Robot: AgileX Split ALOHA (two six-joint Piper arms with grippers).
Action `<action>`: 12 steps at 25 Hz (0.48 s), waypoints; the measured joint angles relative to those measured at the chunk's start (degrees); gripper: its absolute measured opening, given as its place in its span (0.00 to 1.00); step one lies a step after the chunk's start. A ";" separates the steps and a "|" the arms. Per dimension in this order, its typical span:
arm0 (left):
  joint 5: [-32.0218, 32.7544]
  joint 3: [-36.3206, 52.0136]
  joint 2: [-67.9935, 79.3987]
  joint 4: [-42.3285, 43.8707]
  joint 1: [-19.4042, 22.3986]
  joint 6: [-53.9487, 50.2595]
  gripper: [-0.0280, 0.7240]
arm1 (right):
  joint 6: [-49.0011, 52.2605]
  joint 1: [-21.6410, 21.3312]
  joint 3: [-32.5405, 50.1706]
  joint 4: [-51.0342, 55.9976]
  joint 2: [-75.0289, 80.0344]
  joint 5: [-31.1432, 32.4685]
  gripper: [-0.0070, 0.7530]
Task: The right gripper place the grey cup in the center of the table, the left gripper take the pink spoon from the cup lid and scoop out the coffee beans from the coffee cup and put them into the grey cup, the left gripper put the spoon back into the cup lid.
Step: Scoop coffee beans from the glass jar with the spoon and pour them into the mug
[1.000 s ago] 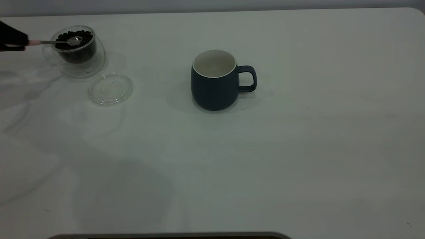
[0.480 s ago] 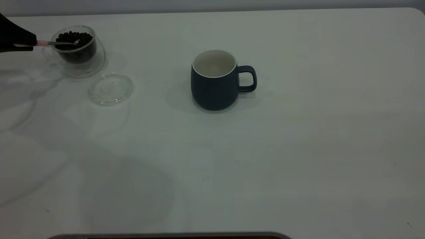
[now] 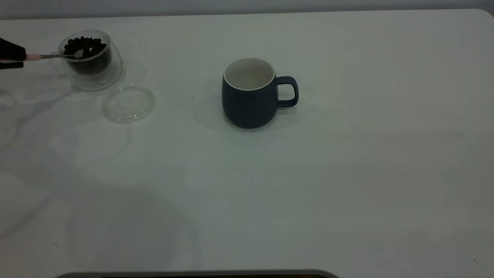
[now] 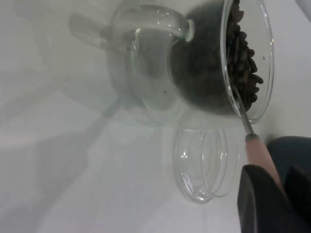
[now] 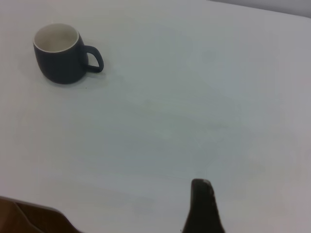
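Note:
My left gripper point(image 3: 21, 57) sits at the table's far left edge, shut on the pink spoon point(image 3: 58, 56) by its pale handle point(image 4: 260, 155). The metal neck crosses the rim of the clear coffee cup point(image 3: 90, 58), and the bowl lies low among the coffee beans point(image 3: 85, 44), partly buried. The cup lid point(image 3: 128, 103) lies bare on the table just in front of the coffee cup. The grey cup point(image 3: 249, 102) stands upright at the table's centre with its handle to the right and a white inside. My right gripper point(image 5: 201, 204) hangs far from the grey cup point(image 5: 60, 63), out of the exterior view.
The white table point(image 3: 347, 173) stretches wide to the right of the grey cup and in front of it. A dark strip runs along the table's near edge point(image 3: 193, 275). Soft arm shadows lie over the left part.
My left gripper pushed toward the coffee cup, then drew back left and dropped a little. The spoon bowl, first shiny above the beans, now sits lower among them.

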 joint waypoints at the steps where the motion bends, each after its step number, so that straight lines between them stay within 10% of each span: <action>1: 0.06 -0.02 0.05 -0.28 0.04 0.00 0.21 | 0.00 0.00 0.00 0.00 0.00 0.00 0.78; 12: 3.48 -0.02 0.05 -2.31 0.21 0.71 0.21 | 0.00 0.00 0.00 0.00 0.00 0.00 0.78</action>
